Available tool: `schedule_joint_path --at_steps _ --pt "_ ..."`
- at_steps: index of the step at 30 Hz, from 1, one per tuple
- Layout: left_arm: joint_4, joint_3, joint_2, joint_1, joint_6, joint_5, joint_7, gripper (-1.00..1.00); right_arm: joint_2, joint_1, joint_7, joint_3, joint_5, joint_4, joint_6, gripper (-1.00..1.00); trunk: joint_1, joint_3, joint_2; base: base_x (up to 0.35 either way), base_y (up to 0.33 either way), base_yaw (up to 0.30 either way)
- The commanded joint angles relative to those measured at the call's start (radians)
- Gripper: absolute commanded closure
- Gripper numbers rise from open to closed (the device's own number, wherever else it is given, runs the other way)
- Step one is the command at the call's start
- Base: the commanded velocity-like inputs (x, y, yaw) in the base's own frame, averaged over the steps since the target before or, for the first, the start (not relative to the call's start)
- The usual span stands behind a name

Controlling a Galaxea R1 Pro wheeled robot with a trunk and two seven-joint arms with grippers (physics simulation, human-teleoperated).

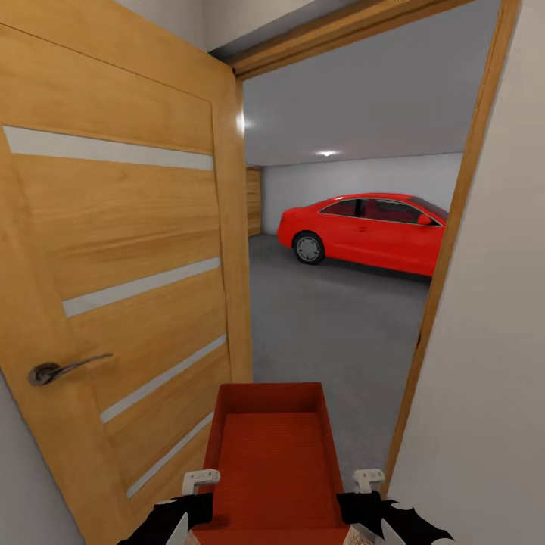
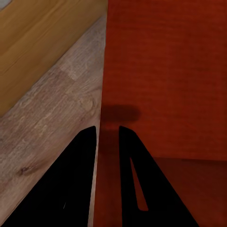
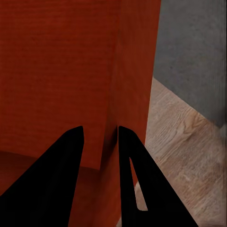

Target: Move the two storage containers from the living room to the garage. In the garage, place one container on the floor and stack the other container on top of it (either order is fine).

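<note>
Right now we carry one bin (image 1: 272, 454) out in front of us, in the doorway, with the garage floor (image 1: 333, 325) and red car (image 1: 363, 231) ahead. We judge it stiff and light: thin ribbed walls, open top, likely a bit slick. The long side walls are the place to hold. Our left gripper (image 2: 108, 132) is clamped over its left wall, one finger (image 2: 75, 179) outside. Our right gripper (image 3: 101, 132) is clamped likewise on the right wall. An open wooden door (image 1: 113, 265) stands just beside the bin's left.
</note>
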Motion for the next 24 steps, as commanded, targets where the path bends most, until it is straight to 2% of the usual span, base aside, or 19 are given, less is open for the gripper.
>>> schedule_joint_path --at_steps 1,20,24 --pt "-0.005 0.003 0.023 0.000 -0.039 -0.021 0.027 1.00 0.000 -0.001 0.007 0.018 0.009 0.004 -0.003 1.00 0.000 -0.002 -0.002 0.000 0.000 -0.269" --pt "-0.005 0.004 0.022 0.000 -0.039 -0.021 0.027 1.00 0.000 -0.001 0.007 0.018 0.009 0.004 -0.003 1.00 0.000 0.005 -0.002 0.000 0.000 -0.271" --pt "-0.005 0.004 0.022 0.000 -0.039 -0.021 0.027 1.00 0.000 -0.001 0.007 0.018 0.009 0.004 -0.003 1.00 0.000 0.006 -0.002 0.000 0.000 -0.158"
